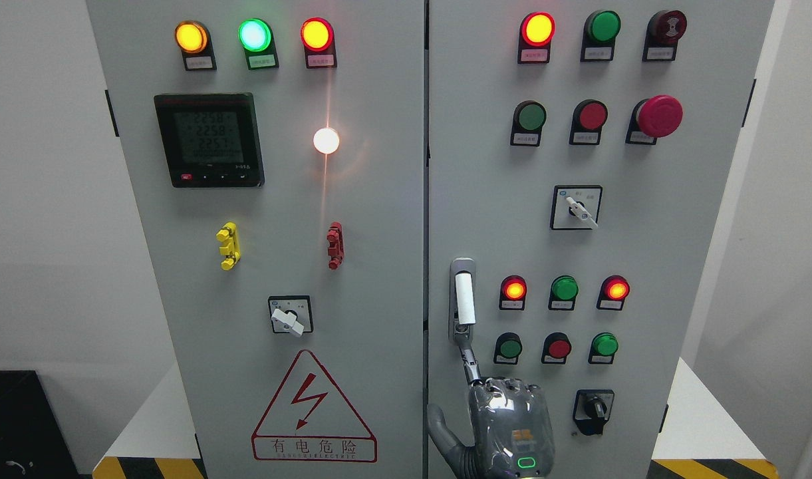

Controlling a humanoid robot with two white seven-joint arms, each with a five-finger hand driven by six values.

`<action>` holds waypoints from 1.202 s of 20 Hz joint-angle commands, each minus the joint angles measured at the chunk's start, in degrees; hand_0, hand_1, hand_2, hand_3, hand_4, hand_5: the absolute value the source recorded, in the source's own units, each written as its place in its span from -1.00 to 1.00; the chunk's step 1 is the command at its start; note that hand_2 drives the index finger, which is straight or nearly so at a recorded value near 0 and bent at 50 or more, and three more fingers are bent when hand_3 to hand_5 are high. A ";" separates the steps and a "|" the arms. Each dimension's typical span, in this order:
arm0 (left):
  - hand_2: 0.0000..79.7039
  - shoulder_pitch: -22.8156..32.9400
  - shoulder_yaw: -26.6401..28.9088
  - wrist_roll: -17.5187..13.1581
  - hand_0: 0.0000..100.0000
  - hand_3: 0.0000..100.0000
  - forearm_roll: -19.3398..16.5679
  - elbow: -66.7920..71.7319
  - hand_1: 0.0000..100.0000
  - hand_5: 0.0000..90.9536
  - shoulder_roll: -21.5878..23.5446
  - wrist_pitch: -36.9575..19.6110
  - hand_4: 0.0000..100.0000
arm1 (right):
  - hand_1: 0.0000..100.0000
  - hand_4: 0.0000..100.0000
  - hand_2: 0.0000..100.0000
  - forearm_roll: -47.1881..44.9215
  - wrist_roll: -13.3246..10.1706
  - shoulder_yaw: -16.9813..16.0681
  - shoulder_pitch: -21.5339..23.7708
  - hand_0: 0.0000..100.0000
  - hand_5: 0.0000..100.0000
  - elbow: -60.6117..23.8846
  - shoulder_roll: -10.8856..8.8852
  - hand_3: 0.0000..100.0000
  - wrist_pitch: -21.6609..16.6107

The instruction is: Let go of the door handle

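right hand – one finger touching, not grasping | door handle – upright, long axis vertical

Scene is evenly and brightly lit, focus is sharp throughout. A white glare spot is seen on the left cabinet door, with a faint vertical streak through it (lens flare). Lit indicator lamps are slightly bloomed. Soft highlights are reflected on the glossy hand.
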 commanded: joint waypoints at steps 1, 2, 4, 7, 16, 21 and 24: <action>-1.00 0.00 0.00 -0.03 -0.76 -1.00 0.00 0.00 0.11 -1.00 0.00 0.03 -1.00 | -0.31 1.00 -0.89 0.01 -0.28 0.10 -0.01 -0.21 1.00 -2.50 -0.09 1.00 -0.04; -1.00 0.00 0.00 -0.03 -0.76 -1.00 0.00 0.00 0.11 -1.00 0.00 0.03 -1.00 | -0.31 1.00 -0.89 0.01 -0.28 0.10 -0.01 -0.21 1.00 -2.50 -0.09 1.00 -0.04; -1.00 0.00 0.00 -0.03 -0.76 -1.00 0.00 0.00 0.11 -1.00 0.00 0.03 -1.00 | -0.31 1.00 -0.88 -0.08 -0.28 0.19 0.08 -0.21 1.00 -2.59 -0.09 1.00 -0.04; -1.00 0.00 0.00 -0.03 -0.76 -1.00 0.00 0.00 0.11 -1.00 0.00 0.03 -1.00 | -0.31 1.00 -0.88 -0.08 -0.28 0.11 0.08 -0.21 1.00 -2.59 -0.09 1.00 -0.04; -1.00 0.00 0.00 -0.03 -0.76 -1.00 0.00 0.00 0.11 -1.00 0.00 0.03 -1.00 | -0.31 1.00 -0.76 -0.17 -0.45 0.19 0.25 -0.20 1.00 -2.59 -0.09 1.00 -0.04; -1.00 0.00 0.00 -0.03 -0.76 -1.00 0.00 0.00 0.11 -1.00 0.00 0.03 -1.00 | -0.31 1.00 -0.44 -0.34 -0.63 0.19 0.34 -0.17 1.00 -3.11 -0.17 1.00 -0.22; -1.00 0.00 0.00 -0.03 -0.76 -1.00 0.00 0.00 0.11 -1.00 0.00 0.03 -1.00 | -0.29 1.00 -0.26 -0.43 -0.63 0.19 0.87 -0.10 1.00 -4.08 -0.35 1.00 -0.48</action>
